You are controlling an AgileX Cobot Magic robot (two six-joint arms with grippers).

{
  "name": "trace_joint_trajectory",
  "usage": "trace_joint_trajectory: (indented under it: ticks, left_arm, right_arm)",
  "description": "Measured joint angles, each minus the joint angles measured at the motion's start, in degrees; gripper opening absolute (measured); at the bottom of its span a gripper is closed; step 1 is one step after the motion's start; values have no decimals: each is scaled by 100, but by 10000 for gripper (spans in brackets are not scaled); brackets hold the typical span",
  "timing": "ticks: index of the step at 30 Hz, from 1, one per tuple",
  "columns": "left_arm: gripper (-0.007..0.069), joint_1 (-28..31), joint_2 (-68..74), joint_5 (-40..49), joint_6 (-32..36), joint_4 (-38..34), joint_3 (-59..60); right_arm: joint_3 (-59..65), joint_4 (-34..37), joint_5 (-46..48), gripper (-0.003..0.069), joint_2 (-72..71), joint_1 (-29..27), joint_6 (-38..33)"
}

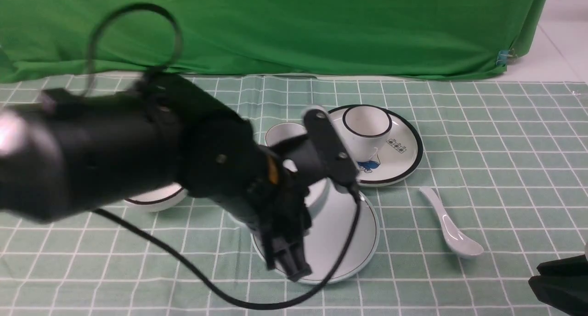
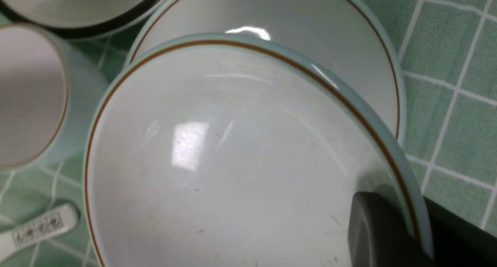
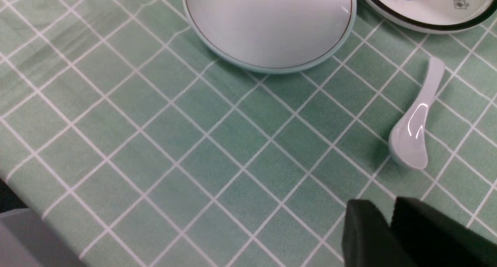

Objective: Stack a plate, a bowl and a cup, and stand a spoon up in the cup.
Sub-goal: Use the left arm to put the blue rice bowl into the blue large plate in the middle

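One tool (image 2: 404, 232) grips the bowl (image 2: 240, 150) by its rim, clear cloth (image 3: 186, 150) rightward.

The left arm (image 1: 220, 160) hides much of the pale bowl (image 1: 318, 196) (its base included) in the front view.
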Motion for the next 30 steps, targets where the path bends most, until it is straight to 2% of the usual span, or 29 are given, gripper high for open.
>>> trace_joint_trajectory:
  ticks: [9, 16, 23, 28, 30]
  left_arm:
    - [37, -200, 1058, -382, 279, 110, -405]
    - [50, -213, 1194, -388, 279, 123, -526]
    - [129, -213, 1194, -410, 343, 161, -533]
    - [230, -213, 1194, -410, 353, 171, -533]
    - [260, -213, 1194, -387, 145, 142, -533]
  right_arm:
    - [0, 0, 5, 143, 0, 0, 0]
    - [0, 0, 22, 143, 0, 0, 19]
    - [0, 0, 22, 143, 0, 0, 32]
    - [0, 0, 22, 143, 0, 0, 32]
    - [0, 0, 22, 144, 0, 0, 32]
